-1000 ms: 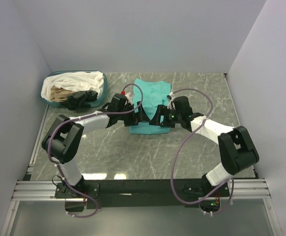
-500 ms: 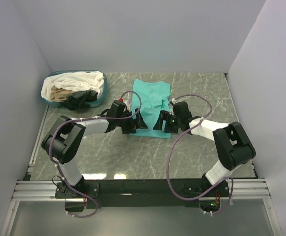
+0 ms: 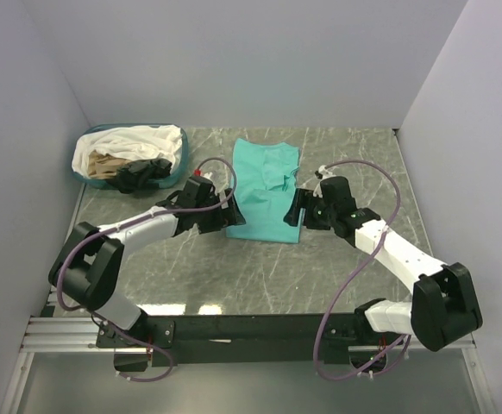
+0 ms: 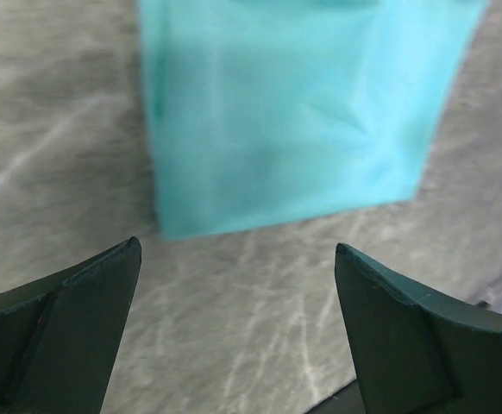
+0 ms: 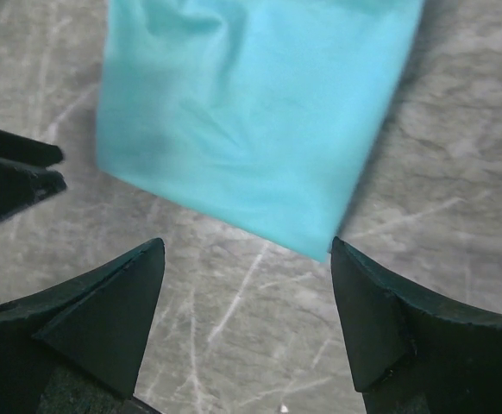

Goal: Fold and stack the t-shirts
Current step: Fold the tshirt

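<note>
Both arms have drawn back outward from the teal t-shirt, which lies folded on the desk, long axis pointing away from the bases. Left pincer, jaws apart and empty, sits beside its near-left corner. Right pincer, also apart, sits beside its near-right edge, about equally near.

Grey marble-look tabletop with white veins is taking up the middle of the booth. Plain pale back wall is closing off the far side. Left wall and right wall are angling in from the sides, same lavender-grey tint. Light is falling soft and even. Bright glare patches are sitting on the near part of the table. Metal strip is running along the table's left side. Aluminium rail is lying across the near edge, black crossbar sitting on it. Wrist views are showing the same veined surface, blurred.
</note>
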### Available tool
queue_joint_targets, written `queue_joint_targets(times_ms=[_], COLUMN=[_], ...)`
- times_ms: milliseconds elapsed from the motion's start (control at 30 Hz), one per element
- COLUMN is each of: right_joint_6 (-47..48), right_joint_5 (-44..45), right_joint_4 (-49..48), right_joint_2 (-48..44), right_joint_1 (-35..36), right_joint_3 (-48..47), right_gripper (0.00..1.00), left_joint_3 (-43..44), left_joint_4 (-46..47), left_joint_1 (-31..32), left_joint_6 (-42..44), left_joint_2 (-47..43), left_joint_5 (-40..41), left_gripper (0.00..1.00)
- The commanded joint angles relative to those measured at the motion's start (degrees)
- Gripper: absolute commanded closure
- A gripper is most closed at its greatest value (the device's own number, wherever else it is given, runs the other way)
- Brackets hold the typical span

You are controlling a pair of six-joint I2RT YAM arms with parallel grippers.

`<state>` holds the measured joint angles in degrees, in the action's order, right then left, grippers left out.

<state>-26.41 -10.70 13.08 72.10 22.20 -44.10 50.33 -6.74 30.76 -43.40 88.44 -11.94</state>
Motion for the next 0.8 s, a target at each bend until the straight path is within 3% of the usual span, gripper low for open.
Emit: queue_joint_targets(times_ms=[0,133,367,467,767], right_joint_6=[1.98,0.93,-2.24,-2.50,-1.62], right_joint_5=[4.62,8.41,5.17,3.24,1.21], right_joint_4=[4.14,3.98,2.03,1.51,1.77], right_joint_2=[-0.64,1.29,9.90,13.85,25.37], right_joint_1=[-0.40,-1.19,-5.49,-7.51,-10.07], right_joint_3=[1.47,-1.42,-9.07,-12.32,-20.76], right_gripper=[0.16,0.16,0.17,0.19,0.35], left_joint_3=[4.67,11.62,27.26,35.77,45.91], left_joint_4=[-4.16,-2.05,-5.73,-9.77,-16.10], left_joint_1=[-0.70,-0.97,-1.14,-1.32,-2.02], left_joint_6=[3.05,5.77,10.26,11.93,12.81], left_joint_2=[1.37,4.71,19.56,25.26,34.42], left_joint_5=[6.93,6.41,5.53,8.68,16.59], left_gripper=[0.01,0.00,0.01,0.07,0.32])
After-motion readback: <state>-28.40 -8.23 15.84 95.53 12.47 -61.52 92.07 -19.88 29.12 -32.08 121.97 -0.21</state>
